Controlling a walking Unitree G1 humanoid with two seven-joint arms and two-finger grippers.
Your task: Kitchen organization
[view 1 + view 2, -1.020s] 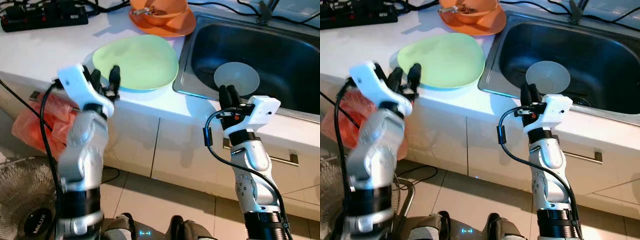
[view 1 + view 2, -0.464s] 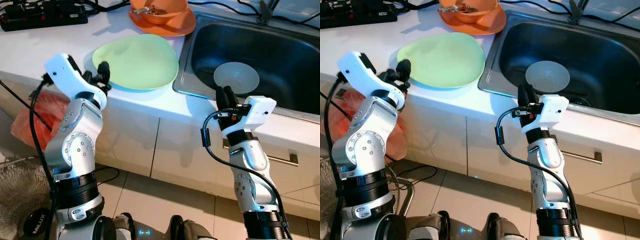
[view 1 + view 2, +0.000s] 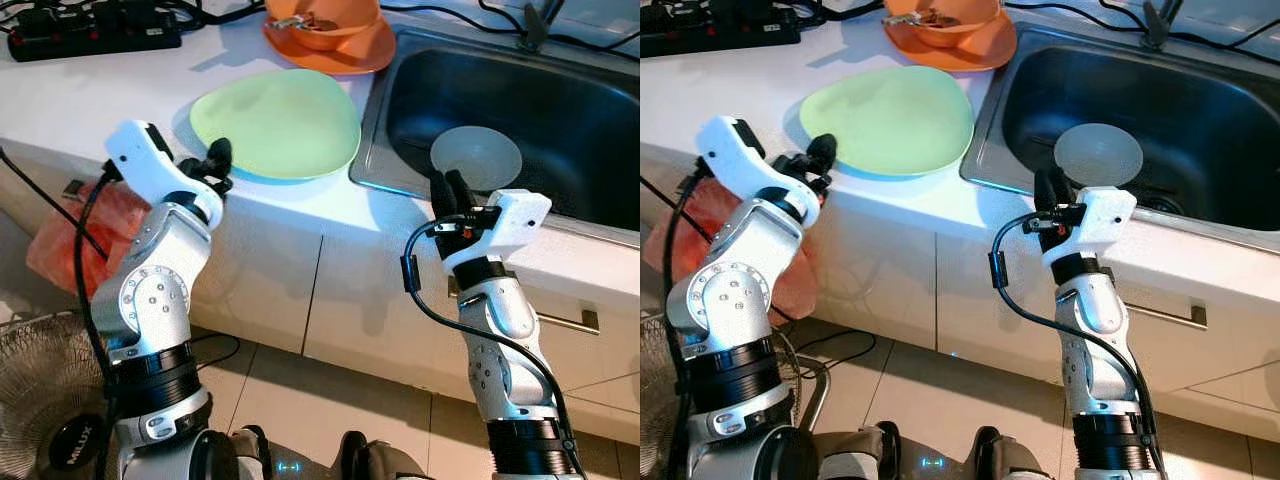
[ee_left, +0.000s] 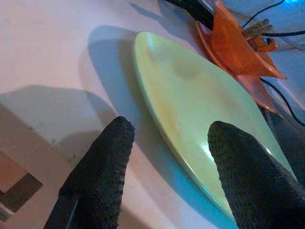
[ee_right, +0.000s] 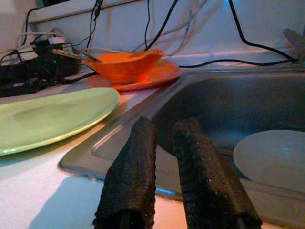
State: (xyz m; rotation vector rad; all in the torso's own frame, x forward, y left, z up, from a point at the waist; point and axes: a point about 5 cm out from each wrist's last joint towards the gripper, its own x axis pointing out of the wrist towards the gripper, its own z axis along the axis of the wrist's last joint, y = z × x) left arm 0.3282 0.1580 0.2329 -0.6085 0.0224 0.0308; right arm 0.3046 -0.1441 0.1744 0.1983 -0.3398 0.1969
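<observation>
A pale green plate (image 3: 275, 122) lies flat on the white counter (image 3: 90, 95), left of the sink. My left gripper (image 3: 216, 163) is at the counter's front edge, open, with its fingers just short of the plate's near-left rim (image 4: 157, 100) and nothing between them. My right gripper (image 3: 449, 190) is raised at the sink's front edge, its two fingers (image 5: 136, 157) close together and empty. Beyond it a translucent white bowl (image 3: 475, 157) sits inside the steel sink (image 3: 570, 95).
An orange bowl holding cutlery sits on an orange plate (image 3: 325, 30) at the back of the counter. A black power strip (image 3: 95, 22) and cables lie at the back left. Below the counter are a red bag (image 3: 70, 235), a floor fan (image 3: 45, 400) and white cabinet fronts.
My left arm has swung and lowered, bringing its fingers down to the counter edge by the green plate's rim. The right arm has barely moved.
</observation>
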